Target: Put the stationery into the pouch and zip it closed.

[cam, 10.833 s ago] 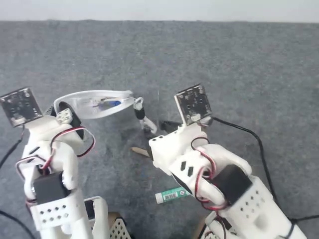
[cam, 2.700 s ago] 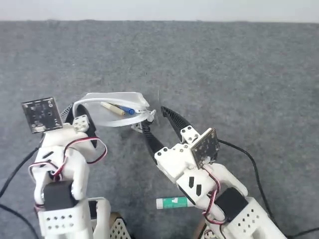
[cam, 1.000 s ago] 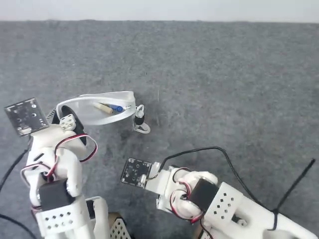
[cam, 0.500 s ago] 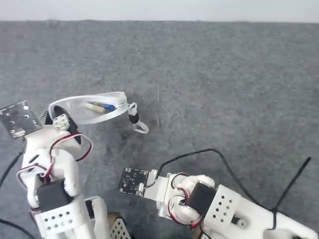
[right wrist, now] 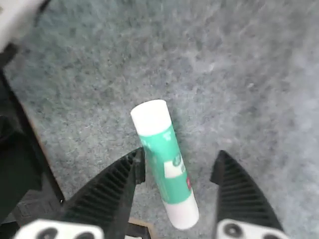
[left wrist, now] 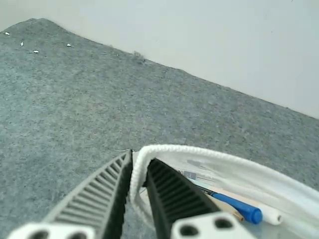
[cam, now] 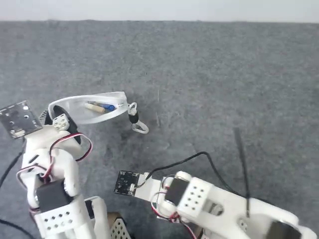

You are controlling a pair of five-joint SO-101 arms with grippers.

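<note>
The white pouch (cam: pixel 87 107) lies open on the grey carpet in the high view, with a blue-capped pen (cam: pixel 102 106) inside. My left gripper (left wrist: pixel 135 167) is shut on the pouch rim (left wrist: pixel 199 154) at its end; the pen (left wrist: pixel 234 206) lies just past the fingers. The zip pull (cam: pixel 135 122) hangs off the pouch's other end. A green and white glue stick (right wrist: pixel 162 154) lies on the carpet in the right wrist view. My right gripper (right wrist: pixel 180 157) hangs open over it, one finger on each side. In the high view the right arm (cam: pixel 199 199) bends low at the near edge.
Grey carpet covers the table up to a white wall at the back. A black cable (cam: pixel 199 158) loops off the right arm. The left arm's base (cam: pixel 65 214) and a perforated plate (cam: pixel 118 230) stand at the near edge. A dark part (right wrist: pixel 15 129) sits close beside the glue stick.
The right arm has turned and dropped lower toward the near edge, its wrist board sliding left. The pouch shifted slightly left with the left gripper, then stayed still.
</note>
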